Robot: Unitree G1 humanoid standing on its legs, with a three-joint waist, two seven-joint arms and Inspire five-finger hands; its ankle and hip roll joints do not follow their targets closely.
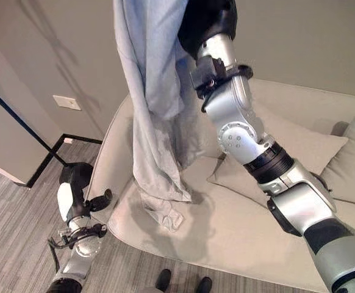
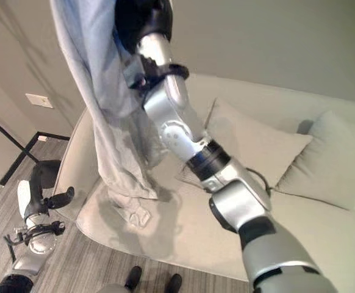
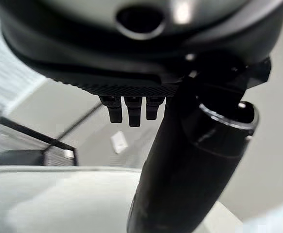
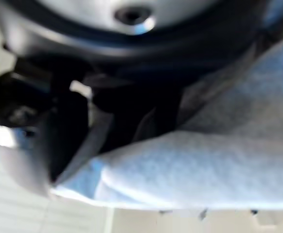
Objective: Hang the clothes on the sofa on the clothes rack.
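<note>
Above the sofa (image 1: 238,238), my right hand (image 1: 205,21) is raised high with a pale blue garment (image 1: 156,122) hanging from it. My right wrist view shows the dark fingers (image 4: 127,111) clamped over a thick fold of the blue cloth, which bunches up against the palm. The garment falls in a long drape from the hand, and its lowest end, a cuff or hem (image 2: 135,215), rests crumpled on the beige seat near the sofa's rounded left end. Two cushions sit against the backrest: one (image 2: 257,146) just behind my right forearm, the other (image 2: 330,162) farther to the right.

My left hand (image 1: 80,183) hangs low beside the sofa's left end, over the grey striped floor (image 1: 13,244). In my left wrist view its fingers (image 3: 132,109) point straight out and the thumb (image 3: 190,160) stands apart from them, with nothing between.

A thin black bar (image 1: 25,125) slants across the wall at left, down to a black base (image 1: 55,155) on the floor; I cannot tell what it belongs to. A white wall plate (image 1: 66,102) sits on the wall behind it.
</note>
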